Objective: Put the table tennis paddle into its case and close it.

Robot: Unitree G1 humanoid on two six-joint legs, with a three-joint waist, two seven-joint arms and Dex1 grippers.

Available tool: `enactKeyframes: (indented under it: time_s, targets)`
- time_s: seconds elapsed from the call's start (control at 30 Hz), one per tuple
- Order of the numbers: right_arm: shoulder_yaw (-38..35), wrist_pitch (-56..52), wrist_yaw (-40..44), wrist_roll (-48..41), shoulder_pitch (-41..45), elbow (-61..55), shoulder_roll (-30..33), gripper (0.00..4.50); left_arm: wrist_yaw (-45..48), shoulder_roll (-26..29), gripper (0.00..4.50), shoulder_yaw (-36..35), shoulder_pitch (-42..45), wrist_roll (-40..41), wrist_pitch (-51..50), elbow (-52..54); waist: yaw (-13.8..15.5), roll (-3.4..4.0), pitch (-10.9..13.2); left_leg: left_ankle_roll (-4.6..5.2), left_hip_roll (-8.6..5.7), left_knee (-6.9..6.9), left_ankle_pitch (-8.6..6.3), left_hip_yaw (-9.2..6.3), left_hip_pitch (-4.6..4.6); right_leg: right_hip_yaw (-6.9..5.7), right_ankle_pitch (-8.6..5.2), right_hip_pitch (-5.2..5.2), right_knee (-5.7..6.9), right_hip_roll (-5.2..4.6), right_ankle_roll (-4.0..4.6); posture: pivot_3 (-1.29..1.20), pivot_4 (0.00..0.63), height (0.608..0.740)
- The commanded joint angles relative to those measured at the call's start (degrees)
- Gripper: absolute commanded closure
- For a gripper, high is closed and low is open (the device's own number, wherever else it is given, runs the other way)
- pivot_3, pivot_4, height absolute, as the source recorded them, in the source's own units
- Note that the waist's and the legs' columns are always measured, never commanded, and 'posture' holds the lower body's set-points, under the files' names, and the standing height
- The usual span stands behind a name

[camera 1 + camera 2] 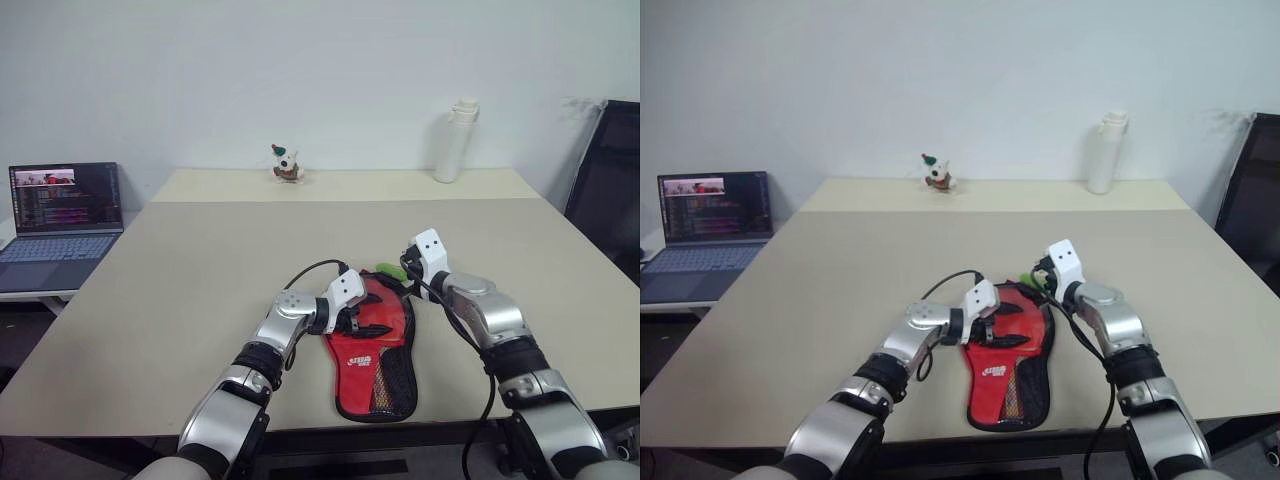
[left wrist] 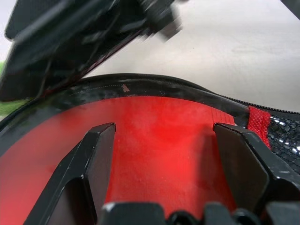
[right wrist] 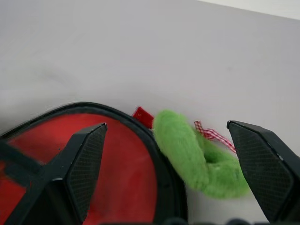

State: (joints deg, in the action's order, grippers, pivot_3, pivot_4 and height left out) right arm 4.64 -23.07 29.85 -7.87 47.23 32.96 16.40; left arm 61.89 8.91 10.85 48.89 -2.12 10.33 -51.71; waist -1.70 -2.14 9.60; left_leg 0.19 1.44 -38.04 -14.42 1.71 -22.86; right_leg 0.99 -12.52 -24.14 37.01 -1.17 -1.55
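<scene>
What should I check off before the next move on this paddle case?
1. Case lies flat on the table, near its front edge: ok.
2. Left gripper open, over the case's red face: ok.
3. Right gripper open, holding nothing: ok.
4. Green fuzzy item sits against the case's rim, between the right fingers: ok, the right gripper can close on it.
5. Paddle inside the case: cannot tell.
6. Zip closed: cannot tell.

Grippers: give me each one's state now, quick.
Left gripper: open, holding nothing, fingers spread over the red face of the case.
Right gripper: open, holding nothing, at the case's far rim.
</scene>
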Motion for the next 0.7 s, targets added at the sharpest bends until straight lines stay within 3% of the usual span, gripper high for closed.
enactKeyframes:
  time_s: [0.03,0.07,0.17,0.57,0.7]
  targets:
    - [-0.23,5.86,-1.60,2.59,3.21,6.61,-0.37,0.00,-0.16,0.38,0.91,0.51,-1.29,-0.03,-0.45,1.22,-0.01,0.01,0.01,0.00,0.00,0.01,0.00,0.00,0.00,0.00,0.00,-0.01,0.00,0.00,0.00,0.00,0.150,0.740]
    - [-0.19,6.82,-1.77,3.22,3.76,8.47,-0.45,0.00,-0.17,0.46,0.91,0.51,-1.44,-0.02,-0.55,1.42,-0.02,0.02,0.01,0.00,0.01,0.01,0.00,0.00,0.00,0.00,0.00,-0.01,0.00,0.00,0.00,0.00,0.150,0.740]
    - [-0.74,9.14,-2.66,4.29,5.03,12.60,-0.81,0.57,-0.30,0.59,0.85,0.56,-1.70,-0.09,-0.72,1.73,-0.04,0.03,0.01,0.00,0.01,0.03,0.00,0.01,0.00,0.02,0.00,-0.01,-0.01,0.00,0.01,0.00,0.150,0.740]
    - [-2.61,12.35,-4.65,4.89,7.30,17.19,-1.75,4.47,-1.88,-0.03,0.85,0.69,0.72,-1.11,0.27,-4.25,-0.07,0.06,-0.01,0.00,0.01,-0.07,0.02,0.00,0.06,0.01,0.06,0.05,0.05,0.00,0.04,0.00,0.150,0.740]
    - [-3.38,11.33,-4.70,4.30,6.91,15.77,-1.33,4.49,-1.05,-0.35,0.85,1.11,0.71,-1.29,0.80,-5.74,-0.08,0.09,-0.02,0.00,0.01,-0.01,0.01,0.01,0.06,0.02,0.05,0.04,0.04,0.00,0.04,0.00,0.150,0.740]
